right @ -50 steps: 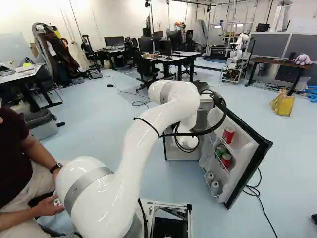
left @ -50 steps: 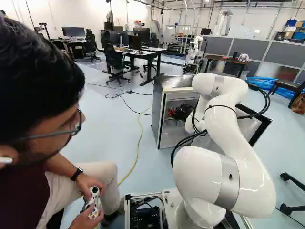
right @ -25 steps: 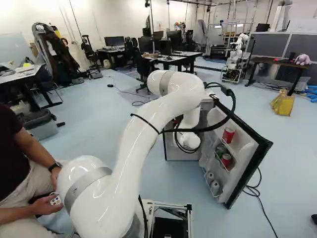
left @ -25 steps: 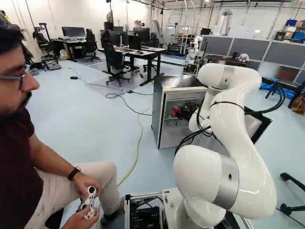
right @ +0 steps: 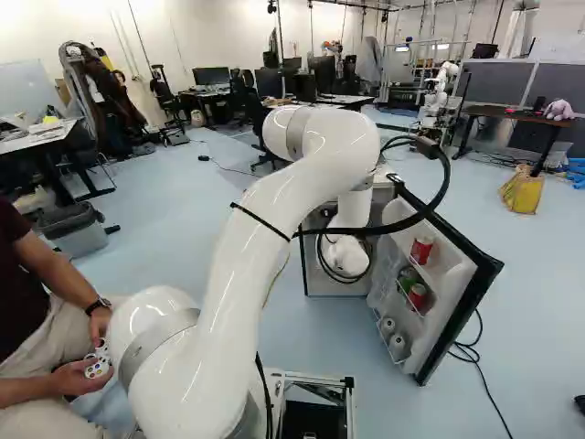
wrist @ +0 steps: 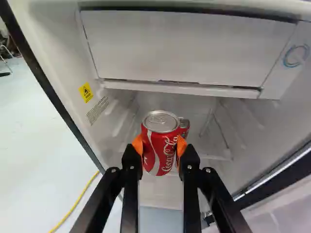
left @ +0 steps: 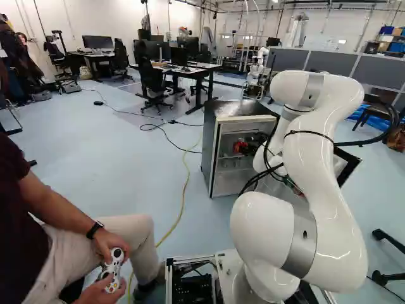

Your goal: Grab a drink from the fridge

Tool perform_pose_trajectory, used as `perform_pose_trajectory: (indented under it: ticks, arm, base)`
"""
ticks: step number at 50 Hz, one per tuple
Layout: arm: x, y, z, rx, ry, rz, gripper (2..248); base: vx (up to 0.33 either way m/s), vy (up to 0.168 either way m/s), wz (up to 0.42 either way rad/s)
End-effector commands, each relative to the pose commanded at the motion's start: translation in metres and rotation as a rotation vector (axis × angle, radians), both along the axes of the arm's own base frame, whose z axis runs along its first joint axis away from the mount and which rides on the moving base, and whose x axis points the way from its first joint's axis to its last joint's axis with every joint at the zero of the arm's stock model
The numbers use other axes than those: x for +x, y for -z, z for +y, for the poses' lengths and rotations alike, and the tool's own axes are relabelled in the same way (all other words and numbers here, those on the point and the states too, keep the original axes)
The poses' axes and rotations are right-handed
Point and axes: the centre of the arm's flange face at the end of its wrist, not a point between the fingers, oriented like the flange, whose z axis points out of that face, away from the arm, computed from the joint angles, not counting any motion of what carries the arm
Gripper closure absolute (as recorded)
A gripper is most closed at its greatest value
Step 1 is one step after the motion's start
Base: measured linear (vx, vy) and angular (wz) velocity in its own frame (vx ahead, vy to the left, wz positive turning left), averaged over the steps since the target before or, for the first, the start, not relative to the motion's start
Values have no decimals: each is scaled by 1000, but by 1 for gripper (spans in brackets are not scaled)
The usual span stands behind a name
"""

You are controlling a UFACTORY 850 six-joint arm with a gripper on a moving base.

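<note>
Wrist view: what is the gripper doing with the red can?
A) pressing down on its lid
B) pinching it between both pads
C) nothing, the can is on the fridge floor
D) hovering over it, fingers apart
B: in the wrist view the gripper has an orange pad against each side of the red can, at the fridge opening.

The white arm (right: 228, 320) reaches to the fridge (right: 313, 279). On the fridge's right, its open door (right: 450, 306) holds an upper red can (right: 421, 250) and a lower red can (right: 418, 295). Well beyond the fridge, rightward, sits a yellow bag (right: 523, 190); farther behind it stands another robot (right: 435, 105).
</note>
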Motion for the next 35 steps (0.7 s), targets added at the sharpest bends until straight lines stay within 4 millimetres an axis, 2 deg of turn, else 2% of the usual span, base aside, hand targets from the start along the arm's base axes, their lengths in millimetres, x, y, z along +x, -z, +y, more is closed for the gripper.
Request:
perform_pose_trajectory:
  ticks: [21, 35]
  arm:
    - [-36, -35, 1, 13, 148, 10, 163]
    - [-54, -56, 9, 15, 190, 10, 163]
  base:
    - [0, 0, 0]
    - [0, 0, 0]
